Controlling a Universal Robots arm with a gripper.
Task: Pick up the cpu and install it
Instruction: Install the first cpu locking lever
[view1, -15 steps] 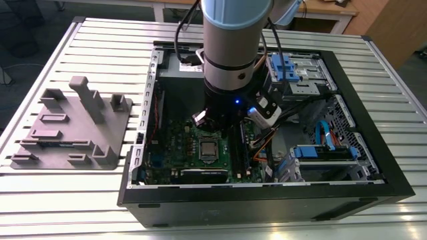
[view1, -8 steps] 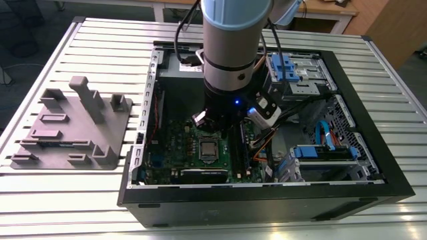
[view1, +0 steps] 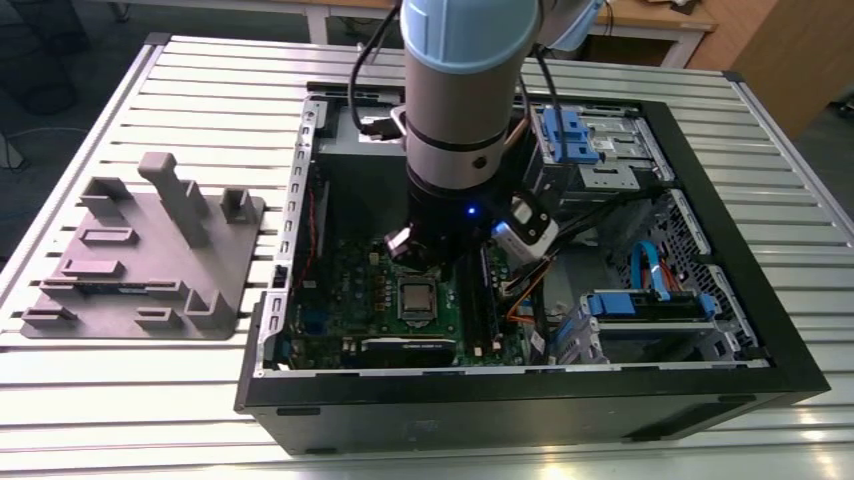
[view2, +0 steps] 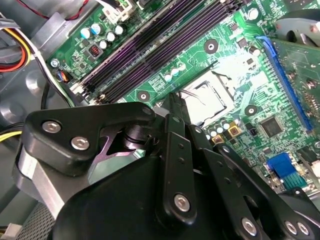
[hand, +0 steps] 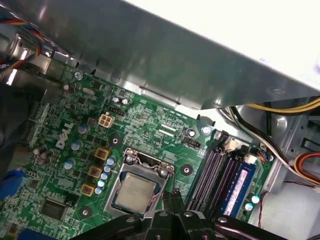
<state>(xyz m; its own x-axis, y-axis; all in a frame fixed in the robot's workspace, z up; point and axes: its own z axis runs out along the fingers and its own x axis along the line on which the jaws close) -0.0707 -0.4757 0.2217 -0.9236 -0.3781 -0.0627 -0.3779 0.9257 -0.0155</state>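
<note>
Gripper (hand: 172, 196) closed, fingertips together, empty, hovering just off cpu (hand: 133, 192) at its 3 o'clock in first wrist view. Cpu seated flat in socket frame (hand: 142, 167) on green motherboard (hand: 150, 125); faint print on lid, unreadable. Beyond, at 9 o'clock of case (view1: 747, 385) in exterior view, grey fixture (view1: 147, 255) on slatted table (view1: 160, 400).

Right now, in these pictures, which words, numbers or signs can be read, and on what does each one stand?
I can quote one word here.
Flat green printed motherboard: fine white print, too small to read; one larger white maker's mark, "DELL".
Small square silver-grey cpu, lying in its socket: faint print on its top, too blurred to read.
Blue memory stick: label too small to read.
</note>
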